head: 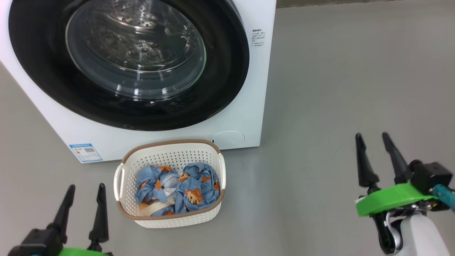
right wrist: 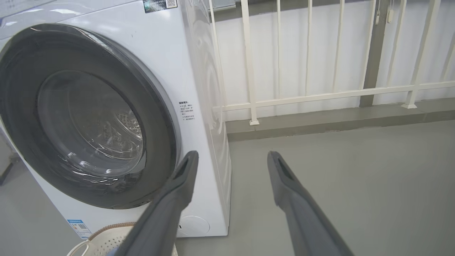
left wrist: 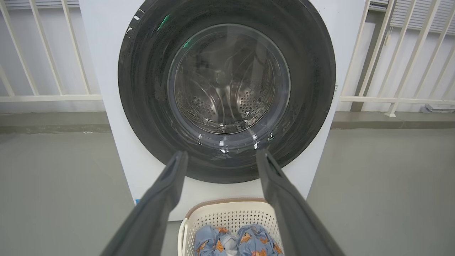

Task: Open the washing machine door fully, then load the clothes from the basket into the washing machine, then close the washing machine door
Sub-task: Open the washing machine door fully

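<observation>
A balcony-like laundry corner: white washing machine on grey floor, white railing behind.

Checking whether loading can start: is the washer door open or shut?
Slightly open. The door stands a little out from the white front of the washer at its right edge, and the drum shows through its glass.
</observation>
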